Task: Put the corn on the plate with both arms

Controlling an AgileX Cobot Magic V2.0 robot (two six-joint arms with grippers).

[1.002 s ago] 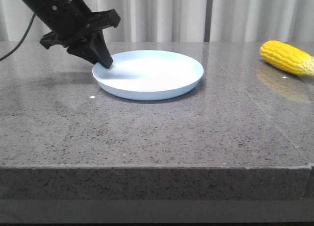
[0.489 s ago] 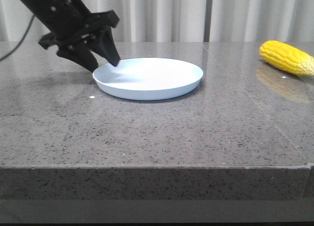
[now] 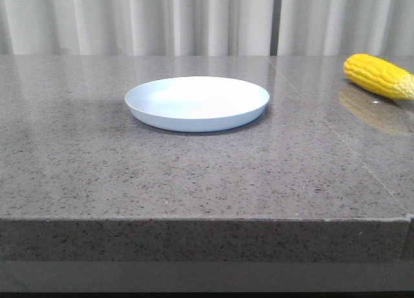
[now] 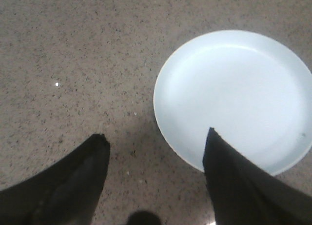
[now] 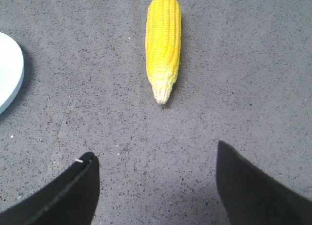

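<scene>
The corn (image 3: 380, 75) lies on the table (image 3: 194, 169) well right of the empty plate (image 3: 197, 103), while the left gripper (image 4: 155, 139) and right gripper (image 5: 155, 159) both hover above, fingers apart, holding nothing.

Low front view; downward wrist views

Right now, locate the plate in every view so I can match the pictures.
Front view: the plate sits left of centre on the table.
Left wrist view: fills the upper right, beyond the open left gripper.
Right wrist view: only a rim sliver at the left edge.
Shared landmark: the speckled grey table.
</scene>
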